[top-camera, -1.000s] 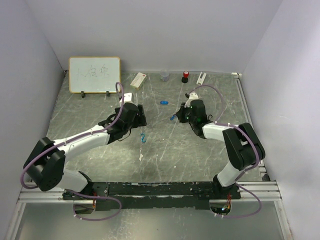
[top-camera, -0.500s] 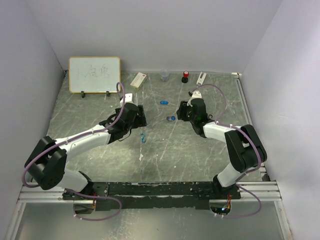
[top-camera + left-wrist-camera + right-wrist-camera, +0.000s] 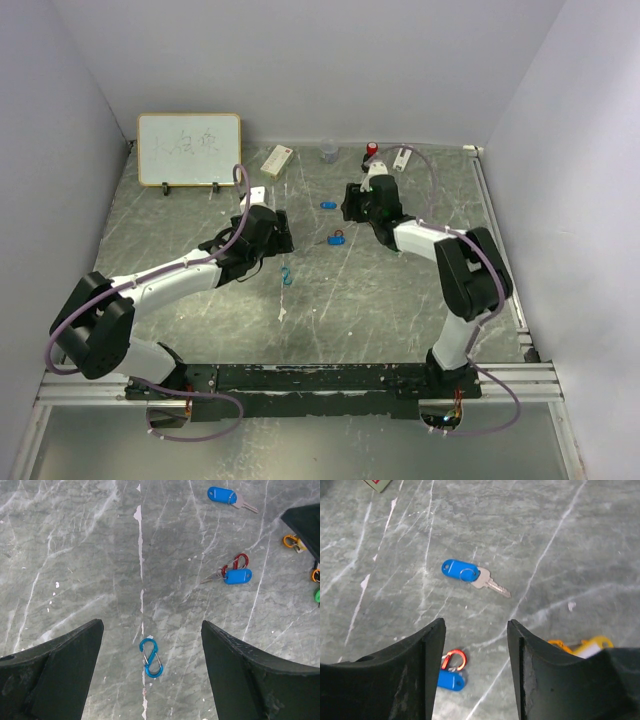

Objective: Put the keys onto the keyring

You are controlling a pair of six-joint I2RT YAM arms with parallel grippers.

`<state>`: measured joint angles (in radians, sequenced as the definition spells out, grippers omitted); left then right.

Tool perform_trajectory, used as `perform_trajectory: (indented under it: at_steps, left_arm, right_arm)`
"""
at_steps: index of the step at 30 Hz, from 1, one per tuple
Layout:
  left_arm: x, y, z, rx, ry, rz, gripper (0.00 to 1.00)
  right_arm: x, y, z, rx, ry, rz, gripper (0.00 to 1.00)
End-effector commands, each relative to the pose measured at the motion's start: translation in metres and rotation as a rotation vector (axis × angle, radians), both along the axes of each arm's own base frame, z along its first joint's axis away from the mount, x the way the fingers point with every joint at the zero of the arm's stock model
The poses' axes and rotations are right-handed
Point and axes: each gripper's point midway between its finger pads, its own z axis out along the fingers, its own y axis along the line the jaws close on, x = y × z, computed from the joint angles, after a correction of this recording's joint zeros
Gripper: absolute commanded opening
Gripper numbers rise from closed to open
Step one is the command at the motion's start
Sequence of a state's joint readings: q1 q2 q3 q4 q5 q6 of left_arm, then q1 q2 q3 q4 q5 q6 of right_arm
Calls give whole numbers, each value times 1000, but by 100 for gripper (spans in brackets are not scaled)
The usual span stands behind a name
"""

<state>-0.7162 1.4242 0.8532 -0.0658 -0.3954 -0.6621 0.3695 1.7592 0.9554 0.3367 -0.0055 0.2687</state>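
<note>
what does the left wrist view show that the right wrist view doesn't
Only the left wrist view: a blue carabiner clip, lying alone. Only the right wrist view: a corner of a box at the top edge. Both: the loose key with a blue tag, and a second blue tag right by a red clip.

A blue clip [image 3: 286,274], a near key [image 3: 337,238] at its right, a far key [image 3: 328,205] beyond, and a whiteboard [image 3: 189,149] at far left are being borne by the table [image 3: 390,305].
</note>
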Motion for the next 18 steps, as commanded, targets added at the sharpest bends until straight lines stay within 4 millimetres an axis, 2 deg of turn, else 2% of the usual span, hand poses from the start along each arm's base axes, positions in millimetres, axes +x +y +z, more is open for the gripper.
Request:
perform_trajectory:
  at_steps: [1, 5, 8, 13, 14, 18]
  left_arm:
    - [3, 0, 6, -25, -24, -7, 90]
    - [5, 4, 5, -22, -24, -1, 90]
    - [6, 3, 1, -26, -12, -6, 91]
    - [7, 1, -3, -32, -4, -16, 90]
    - [7, 1, -3, -31, -2, -16, 90]
    - [7, 2, -3, -30, -2, -14, 90]
  right_arm:
    - [22, 14, -10, -70, -11, 87, 54]
    - [39, 23, -19, -106, 6, 131, 56]
    - [44, 29, -25, -106, 23, 155, 56]
    - [51, 34, -22, -96, 9, 163, 56]
    - [52, 34, -34, -110, 32, 167, 56]
    - [57, 35, -47, -148, 50, 197, 56]
